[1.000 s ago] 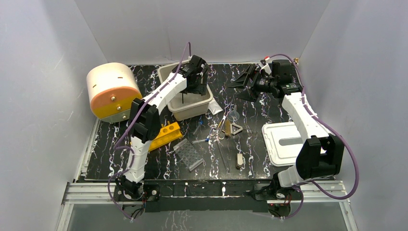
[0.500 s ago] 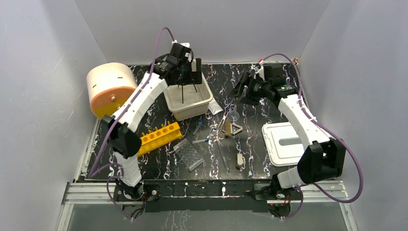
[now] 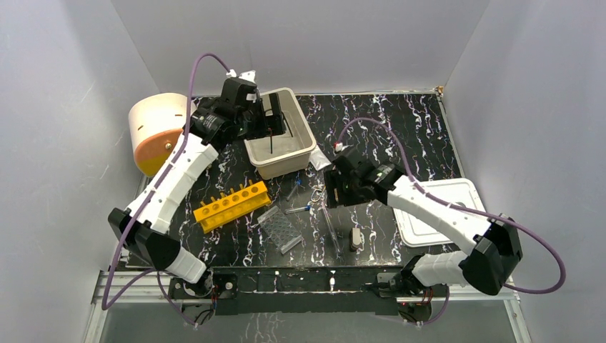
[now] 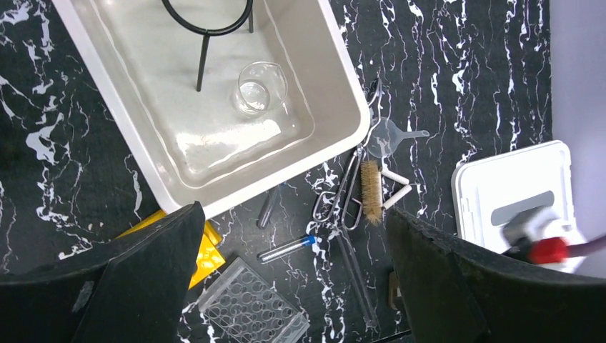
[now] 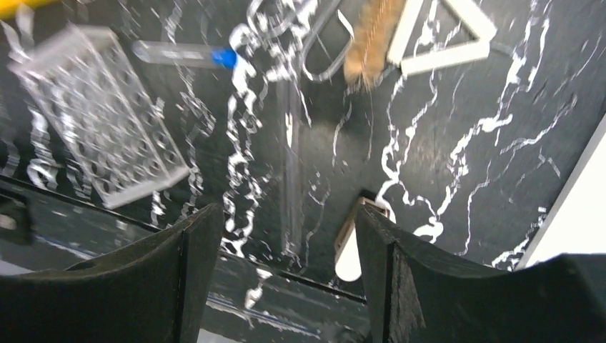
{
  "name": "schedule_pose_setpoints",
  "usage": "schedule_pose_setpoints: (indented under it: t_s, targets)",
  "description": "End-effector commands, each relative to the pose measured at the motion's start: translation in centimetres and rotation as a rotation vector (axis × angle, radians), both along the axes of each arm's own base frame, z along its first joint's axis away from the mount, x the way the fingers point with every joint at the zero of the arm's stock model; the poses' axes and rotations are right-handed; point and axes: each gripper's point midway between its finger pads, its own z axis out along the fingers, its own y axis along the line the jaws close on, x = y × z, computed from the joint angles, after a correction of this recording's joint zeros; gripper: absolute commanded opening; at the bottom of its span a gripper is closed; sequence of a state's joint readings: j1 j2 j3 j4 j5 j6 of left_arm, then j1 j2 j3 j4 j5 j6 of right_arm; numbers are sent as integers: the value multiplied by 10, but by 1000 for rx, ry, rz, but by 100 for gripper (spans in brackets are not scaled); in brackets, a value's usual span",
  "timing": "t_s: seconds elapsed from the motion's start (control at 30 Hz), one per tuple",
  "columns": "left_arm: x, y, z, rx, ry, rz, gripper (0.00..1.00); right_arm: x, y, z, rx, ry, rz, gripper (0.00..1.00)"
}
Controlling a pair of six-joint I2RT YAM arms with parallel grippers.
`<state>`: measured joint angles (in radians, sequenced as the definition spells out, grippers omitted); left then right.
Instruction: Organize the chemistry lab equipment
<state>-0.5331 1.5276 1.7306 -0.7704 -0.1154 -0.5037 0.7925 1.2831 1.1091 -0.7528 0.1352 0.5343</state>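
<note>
The black wire ring-stand, standing in the beige tub, was cut off at the left wrist view's top edge, and the right wrist view was blurred. The left pincer gaped wide and empty. The right pincer was parted too, gripping nothing above the table near the pale triangle.

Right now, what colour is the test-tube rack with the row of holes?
The test-tube rack is bright yellow, seen best in the top external view.

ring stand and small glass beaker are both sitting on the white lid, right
No: the ring stand and beaker sit in the tub, not on the lid. The left wrist view shows it.
</note>
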Motion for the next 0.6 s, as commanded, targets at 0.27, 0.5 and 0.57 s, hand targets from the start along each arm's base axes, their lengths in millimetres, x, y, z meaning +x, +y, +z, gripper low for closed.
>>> schedule_pose_setpoints:
  t_s: [0.27, 0.5, 0.57]
  targets:
    - [-19, 3, 2, -124, 14, 54, 98, -47, 15, -80, -169, 116, 110, 65]
    - [-29, 3, -2, -158, 32, 57, 98, -53, 13, -105, -209, 147, 91, 50]
    - [-30, 3, -3, -167, 36, 59, 98, -55, 13, -111, -210, 156, 102, 49]
